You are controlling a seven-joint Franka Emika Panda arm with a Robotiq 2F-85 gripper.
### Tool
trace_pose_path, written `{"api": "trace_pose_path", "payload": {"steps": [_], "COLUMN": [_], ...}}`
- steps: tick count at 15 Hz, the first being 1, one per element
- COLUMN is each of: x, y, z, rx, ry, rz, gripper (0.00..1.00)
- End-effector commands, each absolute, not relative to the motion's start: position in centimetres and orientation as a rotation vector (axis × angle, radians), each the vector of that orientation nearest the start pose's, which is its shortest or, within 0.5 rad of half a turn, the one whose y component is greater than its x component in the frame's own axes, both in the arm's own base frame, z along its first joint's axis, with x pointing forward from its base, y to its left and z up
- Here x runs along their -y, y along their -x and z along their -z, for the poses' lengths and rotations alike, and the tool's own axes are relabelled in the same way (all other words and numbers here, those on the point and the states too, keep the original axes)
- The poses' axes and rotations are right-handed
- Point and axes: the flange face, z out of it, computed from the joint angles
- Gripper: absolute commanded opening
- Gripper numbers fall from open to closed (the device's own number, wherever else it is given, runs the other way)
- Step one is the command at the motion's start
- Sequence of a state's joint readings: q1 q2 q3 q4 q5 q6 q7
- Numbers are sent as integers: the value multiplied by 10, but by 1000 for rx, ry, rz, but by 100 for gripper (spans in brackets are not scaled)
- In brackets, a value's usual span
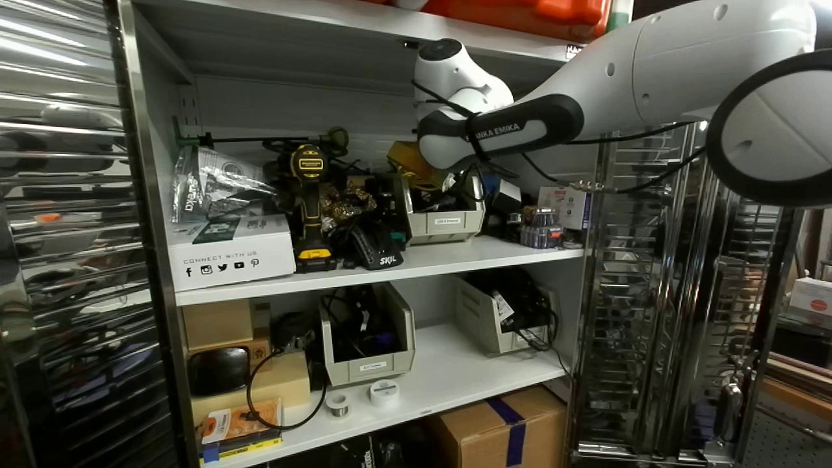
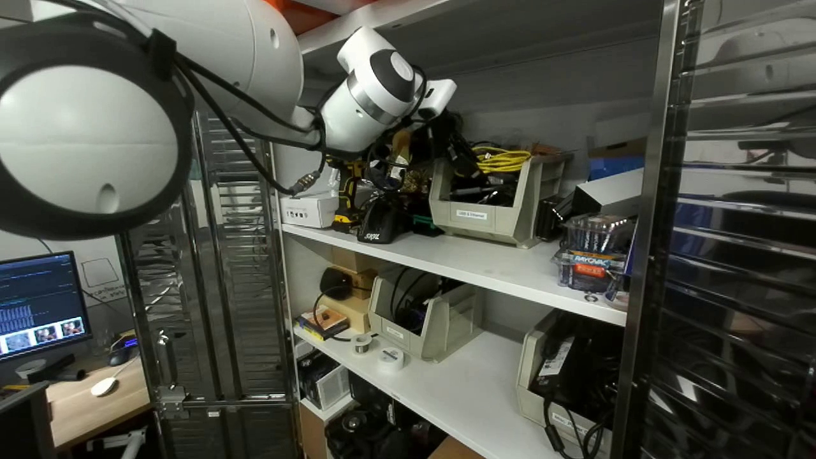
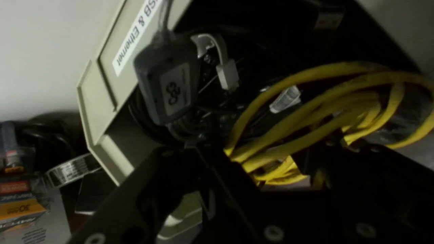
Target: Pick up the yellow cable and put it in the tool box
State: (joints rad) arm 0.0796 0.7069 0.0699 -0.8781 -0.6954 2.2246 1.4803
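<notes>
The yellow cable [image 2: 503, 159] lies coiled on top of the grey bin [image 2: 472, 217] labelled "USB & Ethernet". It also shows in an exterior view [image 1: 424, 184], partly behind the arm. In the wrist view, the yellow cable [image 3: 281, 131] has its strands crossing the gap of my gripper [image 3: 266, 154]. The fingers are apart; dark strands and poor light hide whether they touch the cable. In an exterior view my gripper [image 2: 433, 155] is dark and partly hidden against the clutter, pointing down by the bin. I cannot make out the tool box for sure in any view.
The drill [image 1: 311, 195], white carton [image 1: 234, 253] and battery pack [image 2: 590, 261] stand on the same shelf. A shelf board [image 1: 364, 19] is close above the arm. Below are more bins [image 1: 370, 367] and a cardboard box [image 1: 481, 435]. Metal doors [image 1: 140, 260] flank the cabinet.
</notes>
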Motion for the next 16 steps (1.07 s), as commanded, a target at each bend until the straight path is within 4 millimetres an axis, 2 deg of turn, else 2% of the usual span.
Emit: {"api": "trace_pose_path", "payload": {"steps": [1, 3, 4, 8, 12, 14, 16], "x": [-91, -98, -100, -99, -111, -119, -128], "y": [-774, -768, -767, -762, -751, -743, -734], "z": [-601, -605, -606, -618, -638, -640, -633], "rx": [-1375, -1338, -1328, -1328, -1254, -1245, -1240], "ry": [2431, 2451, 2453, 2412, 2309, 2303, 2353], "rz": [1210, 1190, 1199, 1402, 1686, 1758, 1765], "gripper": [84, 99, 100, 100, 100, 100, 100]}}
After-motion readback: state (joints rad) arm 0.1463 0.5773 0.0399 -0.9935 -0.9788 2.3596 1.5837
